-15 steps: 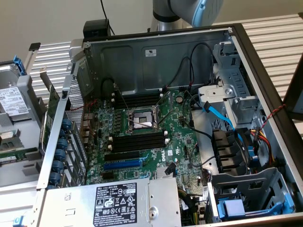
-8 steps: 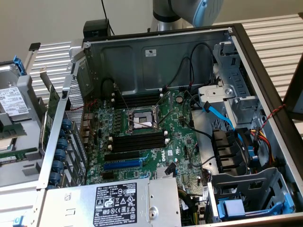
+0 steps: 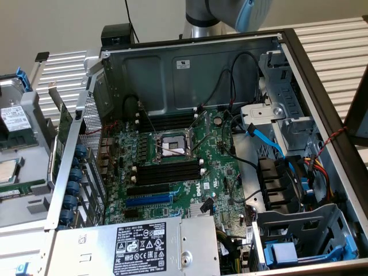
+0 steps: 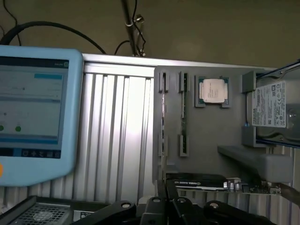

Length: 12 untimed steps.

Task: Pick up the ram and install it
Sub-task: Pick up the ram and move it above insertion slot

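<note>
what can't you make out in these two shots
arm: exterior view, cut off by the top edge.
ram: exterior view, too small to show chips or label.
hard drive: wrist view, cut by the frame edge.
power supply label: exterior view, print too small to read.

Open case (image 3: 190,69), board (image 3: 224,167) flat inside, CPU socket (image 3: 172,145) at mid-board. Blue slot (image 3: 148,200) on the camera side of the socket. Labelled power supply (image 3: 144,244) nearer the camera again. Blue cable (image 3: 265,141) off the socket's exterior-view right, drive cage (image 3: 299,230) past it. Outside the case, off the socket's exterior-view left: loose CPU (image 4: 213,90), hard drive (image 4: 272,110). Wrist view also catches a graphics card (image 4: 201,180) and a lit screen (image 4: 33,108).
</note>
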{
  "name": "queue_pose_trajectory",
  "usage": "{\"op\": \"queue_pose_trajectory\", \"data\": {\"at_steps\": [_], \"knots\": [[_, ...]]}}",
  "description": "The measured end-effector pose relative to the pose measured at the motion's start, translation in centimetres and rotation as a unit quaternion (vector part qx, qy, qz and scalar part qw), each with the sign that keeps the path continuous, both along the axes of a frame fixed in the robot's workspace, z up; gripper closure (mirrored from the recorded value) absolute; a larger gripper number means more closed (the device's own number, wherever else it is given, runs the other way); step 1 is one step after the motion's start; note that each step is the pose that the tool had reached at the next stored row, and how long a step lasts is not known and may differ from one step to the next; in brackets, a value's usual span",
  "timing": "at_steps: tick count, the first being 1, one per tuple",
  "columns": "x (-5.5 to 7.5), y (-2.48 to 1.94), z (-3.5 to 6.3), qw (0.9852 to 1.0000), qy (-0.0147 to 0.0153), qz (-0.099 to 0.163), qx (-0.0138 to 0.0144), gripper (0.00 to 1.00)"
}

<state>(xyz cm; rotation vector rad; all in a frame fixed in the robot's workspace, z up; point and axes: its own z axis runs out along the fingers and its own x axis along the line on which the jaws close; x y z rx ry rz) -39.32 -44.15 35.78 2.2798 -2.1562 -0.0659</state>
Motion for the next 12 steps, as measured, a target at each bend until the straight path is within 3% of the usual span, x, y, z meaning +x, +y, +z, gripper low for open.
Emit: {"op": "queue_pose_trajectory", "data": {"at_steps": [9,12], "knots": [[3.0,-0.24,4.09,1.0000,-0.0001,0.000,0.0072,0.88],[4.0,-0.24,5.25,1.0000,0.0005,0.000,0.0076,0.88]]}}
